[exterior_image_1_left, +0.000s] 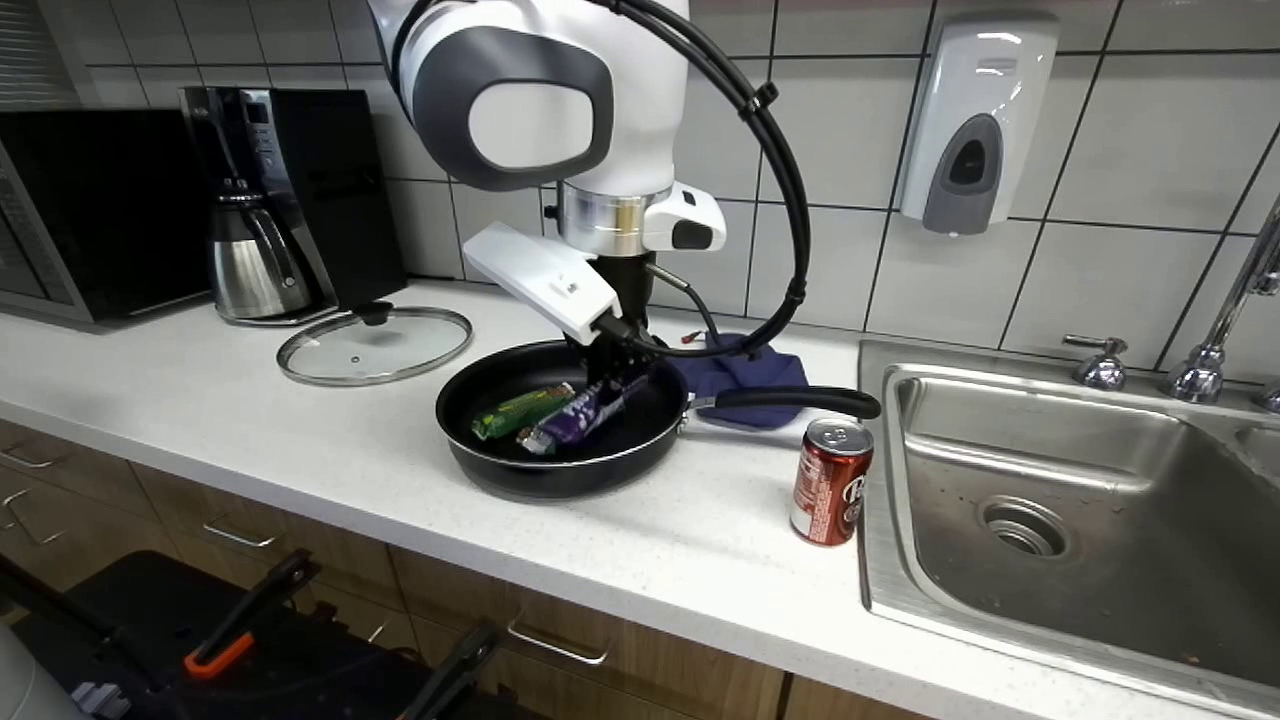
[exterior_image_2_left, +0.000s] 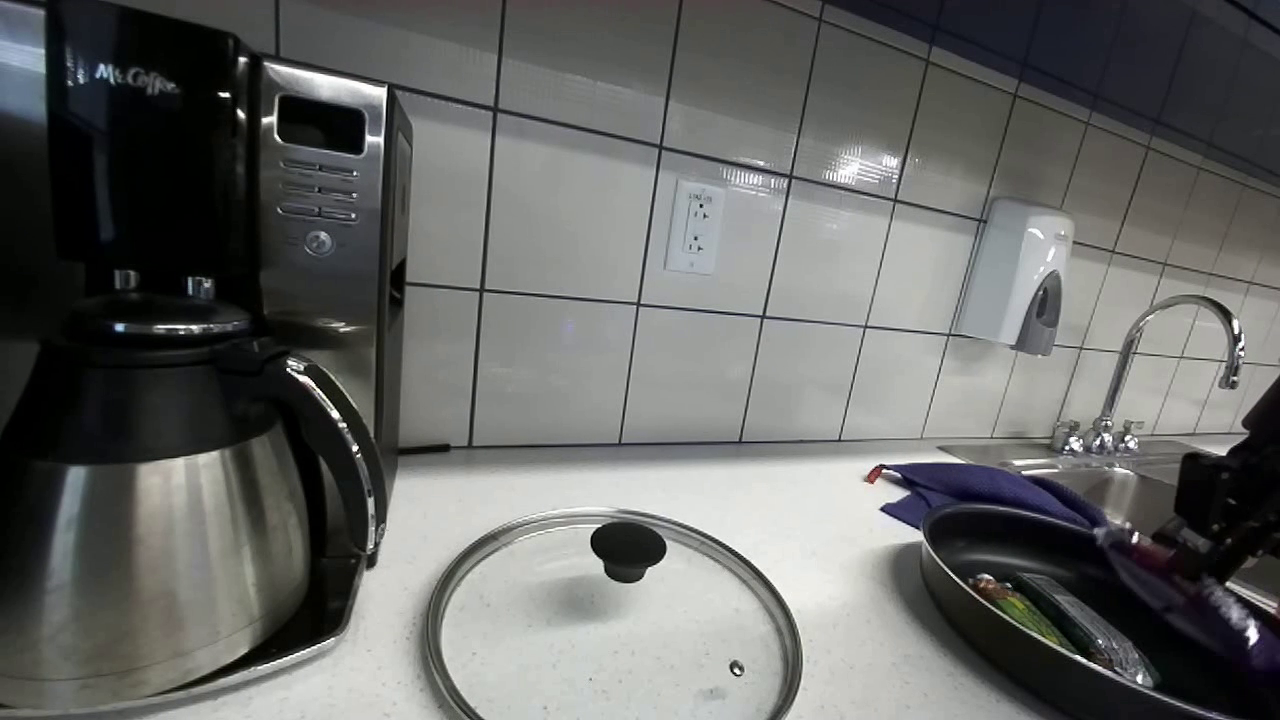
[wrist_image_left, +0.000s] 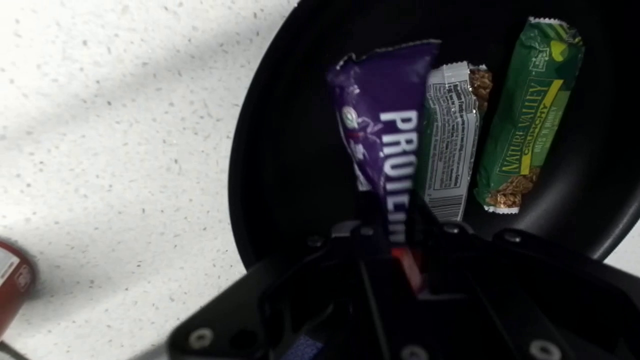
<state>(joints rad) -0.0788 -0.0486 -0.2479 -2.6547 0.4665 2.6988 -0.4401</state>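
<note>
My gripper (wrist_image_left: 392, 217) is low over the black frying pan (wrist_image_left: 245, 165), its jaws close together with the wrapper of a purple protein bar (wrist_image_left: 385, 95) pinched between them. The bar's free end reaches out beyond the fingers, over the inside of the pan. Beside it lies a green bar with its grey label side up (wrist_image_left: 452, 140). Further right in the wrist view rests a green and yellow granola bar (wrist_image_left: 532, 110), flat on the pan bottom. In an exterior view the purple bar (exterior_image_1_left: 580, 412) slants down beside the green wrapper (exterior_image_1_left: 522, 410). The fingers hide its other end.
The pan handle (exterior_image_1_left: 790, 399) points toward the steel sink (exterior_image_1_left: 1010, 450). A red soda can (exterior_image_1_left: 830, 485) stands near the sink edge. Behind the pan lies a blue cloth (exterior_image_1_left: 745, 380). A glass lid (exterior_image_1_left: 380, 350) and a coffee maker (exterior_image_1_left: 320, 190) are on the pan's other side.
</note>
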